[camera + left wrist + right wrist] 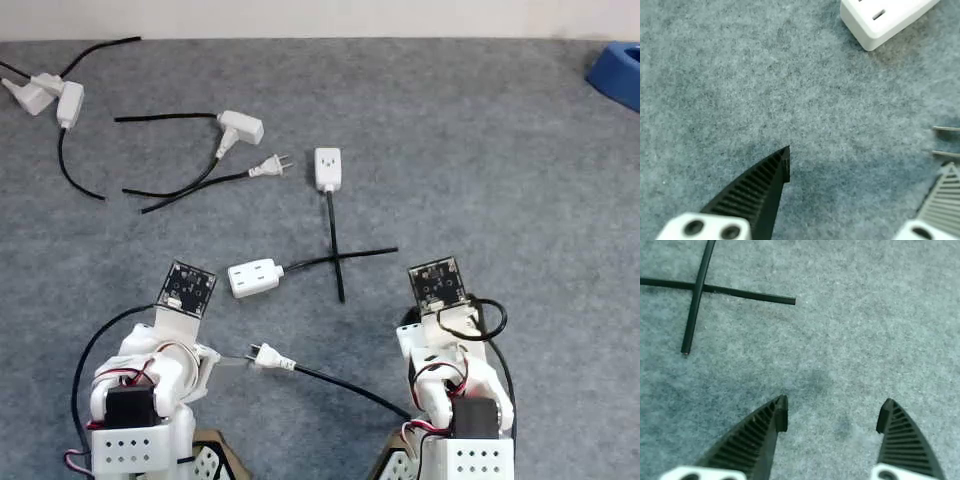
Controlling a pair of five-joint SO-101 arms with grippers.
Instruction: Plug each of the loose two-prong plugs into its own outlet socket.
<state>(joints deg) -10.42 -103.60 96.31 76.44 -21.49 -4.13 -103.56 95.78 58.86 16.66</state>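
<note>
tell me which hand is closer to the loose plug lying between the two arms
Left. The left hand is right beside the plug, whose prongs point toward it; the right hand is farther off, on the plug's other side.

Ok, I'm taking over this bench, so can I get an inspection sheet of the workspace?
Surface: grey carpet, flat.
Job's things: far plug and near plug loose; far outlet and near outlet free; white block and corner pair, unclear.
Clutter: nothing seen.
Grippers: left gripper open beside near plug; right gripper open, empty.
Cables: black; two cables cross.
Surroundings: blue object at the edge.
</note>
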